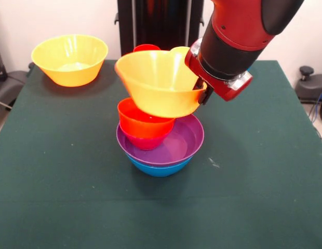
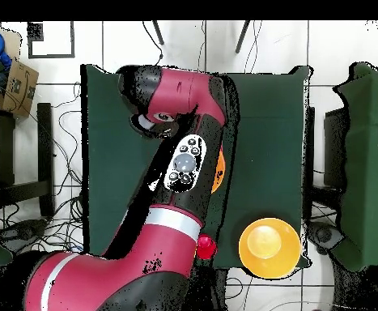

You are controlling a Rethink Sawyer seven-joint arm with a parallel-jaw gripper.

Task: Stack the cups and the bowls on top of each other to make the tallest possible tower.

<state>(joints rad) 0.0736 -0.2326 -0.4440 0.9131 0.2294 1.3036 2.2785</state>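
- In your front view, the gripper (image 1: pixel 202 92) sits just right of centre in the upper half, clamped on the right rim of a big yellow bowl (image 1: pixel 158 83).
- That bowl is tilted, its mouth turned toward the upper right, and its base sits on or just above the stack; you cannot tell from here whether it touches.
- The tower (image 1: pixel 160 142) stands at the frame's centre: a blue bowl (image 1: pixel 160 168) at the bottom, a purple bowl (image 1: pixel 184 140) nested in it, then a pink bowl (image 1: pixel 145 141) and an orange-red bowl (image 1: pixel 143 122) sitting toward the purple bowl's left side.
- Behind the held bowl, a red cup (image 1: pixel 145 47) shows only its rim, upper centre.
- A second yellow bowl (image 1: pixel 70 59) stands upright alone in the upper left of the table (image 1: pixel 57 181), well apart from the tower.
- In your overhead view, the arm (image 2: pixel 176 162) crosses the frame from lower left to upper centre and hides the tower; only an orange sliver (image 2: pixel 218 174) shows at its right edge.
- There, the lone yellow bowl (image 2: pixel 269 248) lies lower right, with the red cup (image 2: pixel 205 247) just to its left, beside the arm.
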